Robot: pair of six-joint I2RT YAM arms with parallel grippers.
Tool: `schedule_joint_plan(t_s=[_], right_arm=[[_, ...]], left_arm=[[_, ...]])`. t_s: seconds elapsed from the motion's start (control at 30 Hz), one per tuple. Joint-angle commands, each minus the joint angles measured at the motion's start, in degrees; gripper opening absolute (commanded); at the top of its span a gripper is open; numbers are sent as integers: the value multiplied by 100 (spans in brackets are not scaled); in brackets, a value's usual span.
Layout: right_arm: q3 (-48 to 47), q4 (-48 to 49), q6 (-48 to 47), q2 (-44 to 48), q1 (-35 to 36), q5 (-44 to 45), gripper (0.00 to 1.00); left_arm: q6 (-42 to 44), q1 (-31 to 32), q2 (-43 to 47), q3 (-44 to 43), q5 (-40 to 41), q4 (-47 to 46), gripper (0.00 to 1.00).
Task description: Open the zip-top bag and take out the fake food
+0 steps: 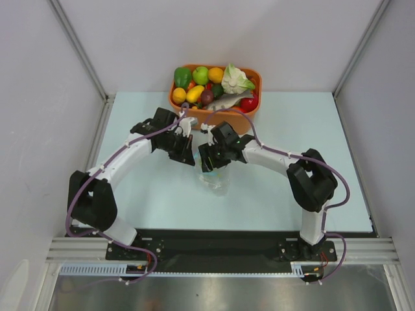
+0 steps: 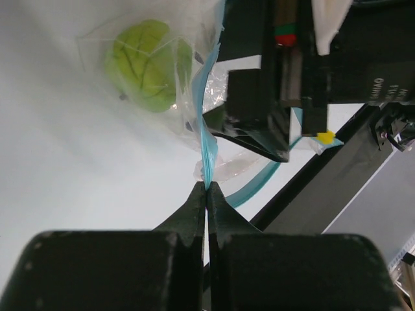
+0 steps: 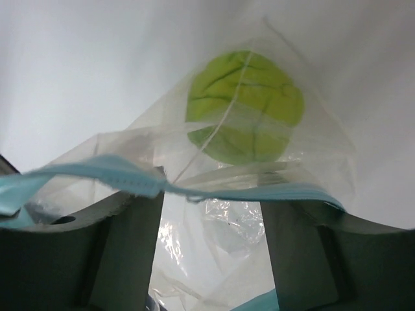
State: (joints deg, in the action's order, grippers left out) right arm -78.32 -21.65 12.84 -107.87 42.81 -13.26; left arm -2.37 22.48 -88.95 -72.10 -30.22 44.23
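Nearest in the left wrist view, the left gripper (image 2: pixel 207 188) has its two fingers pressed together on the blue zip strip (image 2: pixel 205 129), with only the strip's thin edge between the tips. Above that pinch the black body of the right gripper (image 2: pixel 259 123) fills the upper right and hides part of the strip and the bag's mouth. In the right wrist view the right gripper's (image 3: pixel 211 210) fingers stand well apart at the bottom edge, their lower parts cut off. The strip (image 3: pixel 117 170) runs across both tips and crumpled film sags in the gap. Whether either finger presses on the strip cannot be told. Beyond the strip the bag (image 3: pixel 305 149) hangs away from the camera, and a green toy cabbage or lettuce (image 3: pixel 246 107) lies inside it, blurred by folds of plastic. No other piece can be made out in it. From above, both grippers meet over the middle of the table (image 1: pixel 149 201). They cover the top of the bag (image 1: pixel 217 183), which shows only as a pale, glassy patch just below them, its contents unreadable. At the far edge stands an orange tub (image 1: pixel 233 120) heaped with toy foods, a cauliflower (image 1: pixel 235 81) among them.
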Motion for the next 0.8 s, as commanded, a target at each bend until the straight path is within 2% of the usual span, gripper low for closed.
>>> schedule_joint_plan(t_s=[0.0,0.1,0.13,0.23,0.77], right_arm=[[-25,512,122,-84,35,429,65],[-34,714,157,-120,35,473,70],[-25,767,157,-128,35,482,77],[1,986,122,-164,35,552,82],[72,1962,-141,-779,35,412,84]], left_arm=[[167,63,-35,-120,-169,-55,0],[184,64,-53,-129,-169,-46,0],[184,64,-70,-129,-177,-37,0],[193,72,-96,-129,-204,-46,0],[202,72,-228,-226,-177,25,0]])
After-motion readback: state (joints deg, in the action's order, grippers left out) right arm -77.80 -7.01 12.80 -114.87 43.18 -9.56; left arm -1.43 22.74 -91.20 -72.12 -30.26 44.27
